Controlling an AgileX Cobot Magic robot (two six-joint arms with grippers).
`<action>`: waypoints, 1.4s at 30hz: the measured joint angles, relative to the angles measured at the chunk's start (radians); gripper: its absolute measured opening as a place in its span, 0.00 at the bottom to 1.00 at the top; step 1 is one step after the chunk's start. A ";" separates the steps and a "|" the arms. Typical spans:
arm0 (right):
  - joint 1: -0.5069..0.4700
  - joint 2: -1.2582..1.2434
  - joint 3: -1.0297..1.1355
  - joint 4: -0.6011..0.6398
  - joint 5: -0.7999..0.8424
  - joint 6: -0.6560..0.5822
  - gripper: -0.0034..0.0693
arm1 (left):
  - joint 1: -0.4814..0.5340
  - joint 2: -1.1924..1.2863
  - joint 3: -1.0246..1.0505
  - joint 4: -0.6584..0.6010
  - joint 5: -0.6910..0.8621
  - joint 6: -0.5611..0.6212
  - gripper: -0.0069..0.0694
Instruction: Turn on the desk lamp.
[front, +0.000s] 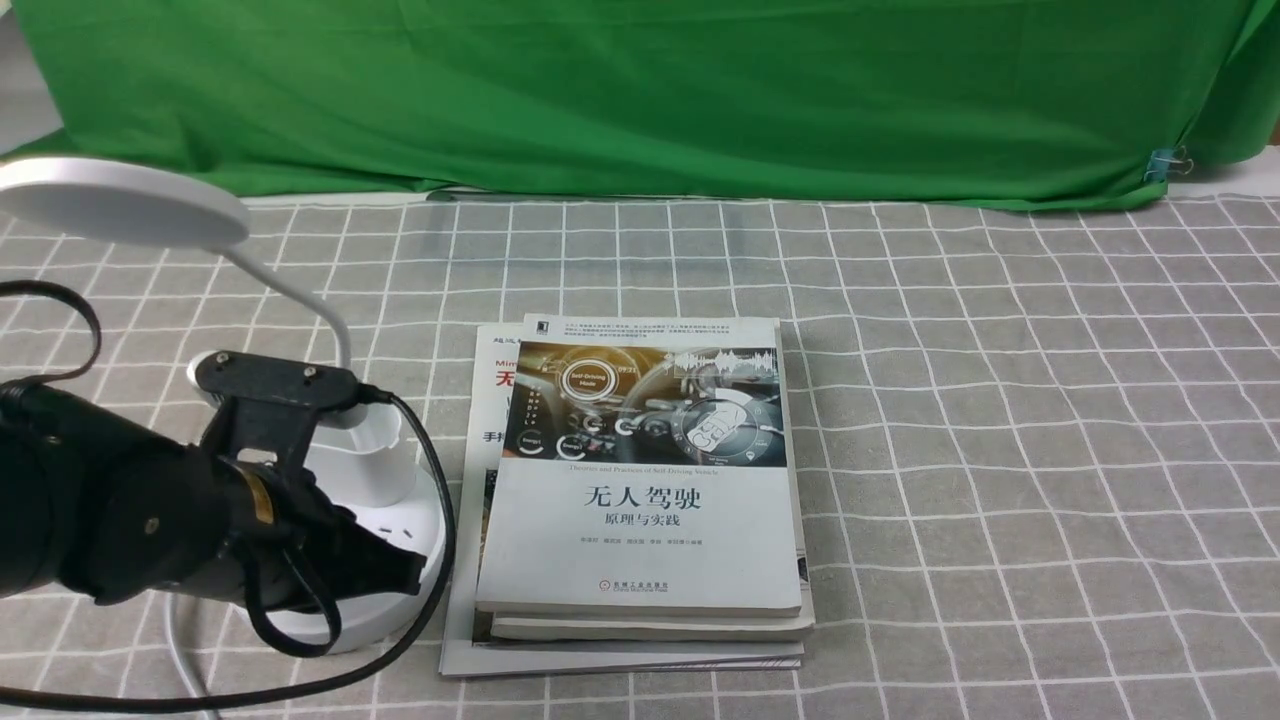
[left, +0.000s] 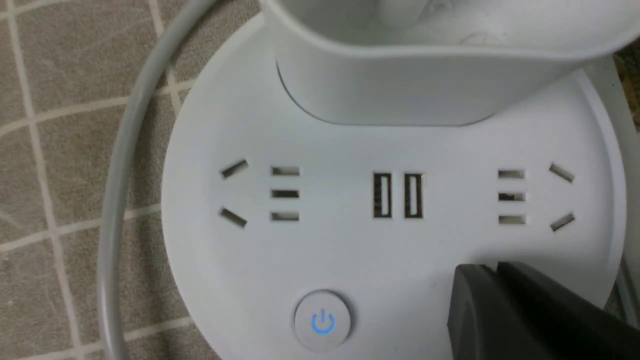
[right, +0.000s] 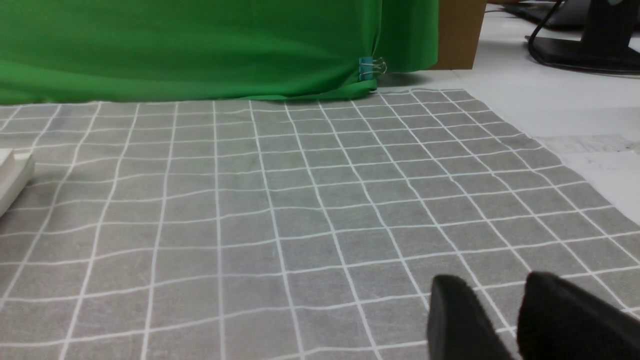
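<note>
Left gripper (left: 492, 274), fingers pressed together, hangs over the base of the desk lamp (left: 350, 245), just beside its power button (left: 323, 320).

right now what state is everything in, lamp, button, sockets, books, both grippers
desk lamp, upright, head shows no glow
power button, blue symbol showing, nothing pressing on it
sockets, nothing plugged in
usb ports, nothing plugged in
books, closed, stacked beside the lamp's base
left gripper, shut, tip over the lamp's base, off to one side of the power button
right gripper, open, holding nothing, low over the cloth
</note>
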 joint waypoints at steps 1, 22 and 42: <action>0.000 0.000 0.000 0.000 0.000 0.000 0.38 | 0.001 -0.001 -0.005 -0.002 0.003 0.000 0.11; 0.000 0.000 0.000 0.000 0.000 -0.001 0.38 | 0.001 -0.791 0.218 -0.032 0.189 -0.004 0.11; 0.000 0.000 0.000 0.000 0.000 -0.001 0.38 | 0.001 -1.274 0.281 -0.023 0.135 -0.006 0.11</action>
